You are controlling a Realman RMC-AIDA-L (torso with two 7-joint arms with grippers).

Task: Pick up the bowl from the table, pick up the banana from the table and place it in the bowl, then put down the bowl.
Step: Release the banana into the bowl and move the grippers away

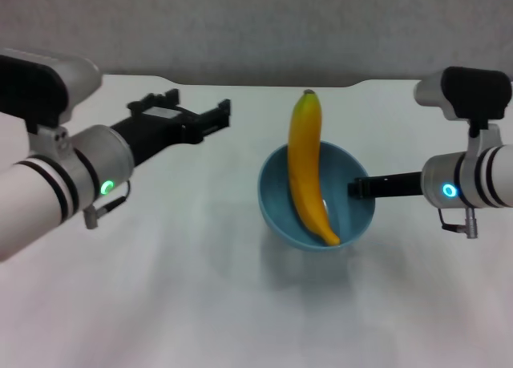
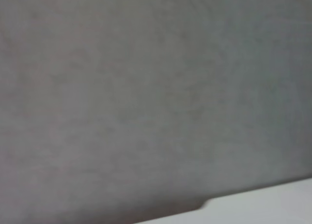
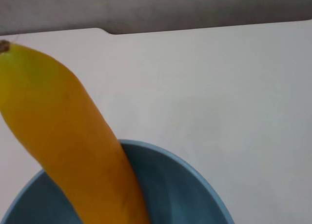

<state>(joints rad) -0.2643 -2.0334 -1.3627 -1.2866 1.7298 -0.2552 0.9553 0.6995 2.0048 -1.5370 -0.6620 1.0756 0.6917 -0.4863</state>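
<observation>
The light-blue bowl (image 1: 276, 204) is at the middle of the white table (image 1: 200, 288), and the yellow-orange banana (image 1: 304, 163) lies in it, its stem end sticking out over the far rim. My right gripper (image 1: 361, 188) reaches in from the right and is shut on the bowl's right rim. I cannot tell whether the bowl touches the table. The right wrist view shows the banana (image 3: 73, 136) leaning in the bowl (image 3: 185, 190). My left gripper (image 1: 202, 105) is open and empty, held above the table to the left of the bowl and apart from it.
A grey wall stands behind the table's far edge, which has a shallow dark notch (image 1: 264, 82). The left wrist view shows only that wall and a strip of the table edge (image 2: 273, 204). Bare tabletop lies in front of the bowl.
</observation>
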